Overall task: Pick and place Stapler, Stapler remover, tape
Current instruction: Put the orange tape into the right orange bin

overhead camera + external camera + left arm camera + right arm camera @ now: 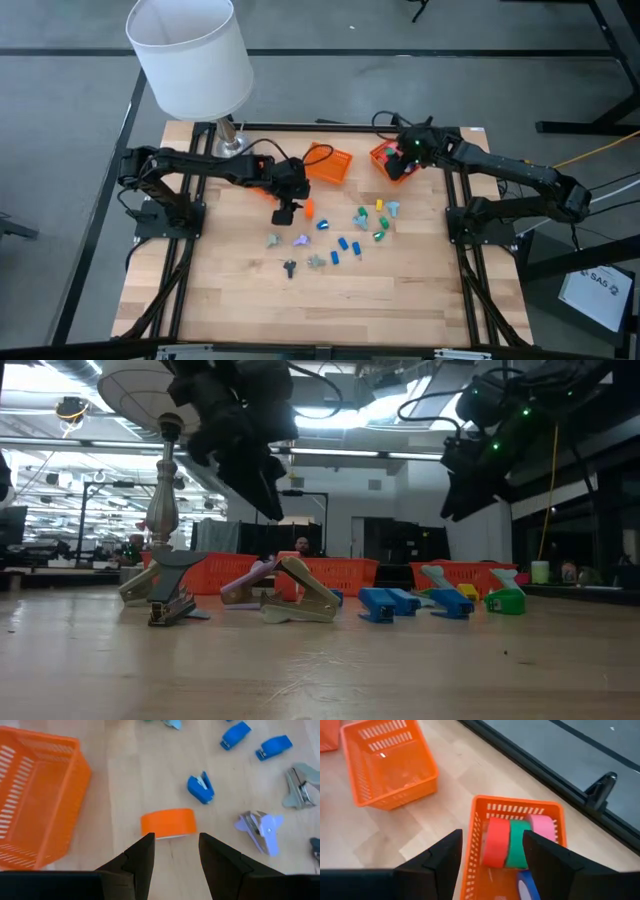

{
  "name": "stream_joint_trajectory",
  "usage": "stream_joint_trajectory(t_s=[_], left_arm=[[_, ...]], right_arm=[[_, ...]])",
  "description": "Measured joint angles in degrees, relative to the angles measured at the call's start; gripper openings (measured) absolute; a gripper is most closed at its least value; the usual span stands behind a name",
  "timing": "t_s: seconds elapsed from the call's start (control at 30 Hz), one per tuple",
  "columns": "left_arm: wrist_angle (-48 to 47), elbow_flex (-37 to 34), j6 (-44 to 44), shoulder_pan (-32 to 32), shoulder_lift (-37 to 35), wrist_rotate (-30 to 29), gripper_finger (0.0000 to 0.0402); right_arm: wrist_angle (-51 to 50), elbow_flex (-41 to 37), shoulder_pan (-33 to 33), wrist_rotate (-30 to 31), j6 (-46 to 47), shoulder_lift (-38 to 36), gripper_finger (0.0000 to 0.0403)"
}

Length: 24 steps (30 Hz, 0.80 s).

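Observation:
An orange tape roll (168, 823) lies on its side on the wooden table, just ahead of my left gripper (175, 855), which hangs open above it, also in the high view (287, 212). My right gripper (492, 855) is open above the right orange basket (479, 845), which holds red (495, 842), green (518, 842) and pink tape rolls (543, 827) standing on edge. Blue staplers (201, 787) (274, 746) lie on the table to the right of the orange roll, and a purple stapler remover lies in front of it.
A second orange basket (330, 165) stands at mid-table near the far edge. A lamp with a white shade (190, 55) stands at the far left. More small staplers and removers (317, 262) are scattered over the table's middle; bare wood lies along the near edge.

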Motion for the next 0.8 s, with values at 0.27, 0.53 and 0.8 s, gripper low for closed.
stream_joint_trajectory(t_s=[0.27,0.53,0.8], left_arm=[[5.4,-6.1,-1.8,-2.1,0.0,-0.1,0.0139],[11.7,-8.9,-2.8,-2.1,0.0,-0.2,0.0116],[11.8,-8.9,-2.6,-2.1,0.0,-0.2,0.0111]], right_arm=[[0.4,0.0,1.8,0.0,0.0,0.0,0.0214],[0.3,0.0,3.6,0.0,0.0,0.0,0.0214],[0.3,0.0,4.1,0.0,0.0,0.0,0.0214]])
